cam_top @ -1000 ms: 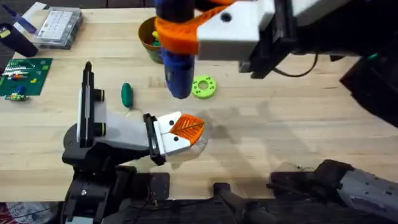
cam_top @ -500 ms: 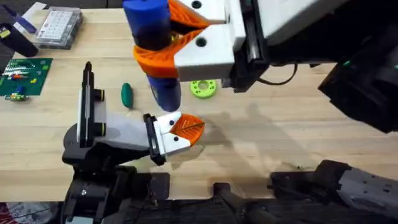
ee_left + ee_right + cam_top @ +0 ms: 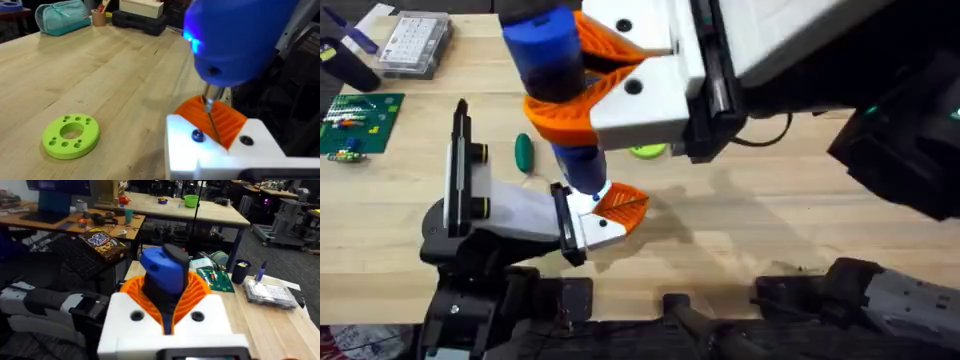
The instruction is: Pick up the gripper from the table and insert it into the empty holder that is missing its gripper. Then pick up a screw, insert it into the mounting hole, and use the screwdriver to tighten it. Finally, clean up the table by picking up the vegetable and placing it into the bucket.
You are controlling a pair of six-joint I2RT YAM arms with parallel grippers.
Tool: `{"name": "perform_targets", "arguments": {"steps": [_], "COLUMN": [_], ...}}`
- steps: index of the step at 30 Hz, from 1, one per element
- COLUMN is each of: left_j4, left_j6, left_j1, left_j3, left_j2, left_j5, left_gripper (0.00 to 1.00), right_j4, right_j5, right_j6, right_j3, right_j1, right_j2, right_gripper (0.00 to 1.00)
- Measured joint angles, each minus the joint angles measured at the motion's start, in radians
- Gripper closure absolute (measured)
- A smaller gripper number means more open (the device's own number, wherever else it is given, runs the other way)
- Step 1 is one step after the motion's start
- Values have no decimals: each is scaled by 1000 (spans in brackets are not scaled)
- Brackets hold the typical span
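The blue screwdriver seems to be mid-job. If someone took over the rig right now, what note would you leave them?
Right gripper: shut on the screwdriver, held upright, bit down.
Left gripper: lies low on the table; it is shut.
The bit tip sits beside a dark screw head on the left gripper's white body, against its orange pad.
The vegetable lies on the table, not yet cleared away.
The lime-green ring lies loose nearby.
Left: finish tightening, put the screwdriver down, then put the vegetable into the bucket.
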Motion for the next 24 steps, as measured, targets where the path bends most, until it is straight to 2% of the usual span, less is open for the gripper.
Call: {"name": "perform_targets", "arguments": {"steps": [24], "left_j4": [0], "left_j6": [0], "left_j1": [0], "left_j3": [0], "left_j2": [0], "left_j5": [0], "left_gripper": [985], "right_j4": [-19], "right_j5": [0], "right_j6": [-15], "right_j3": [0], "right_j1": [2], "right_j2": [48], "right_gripper": [953]}}
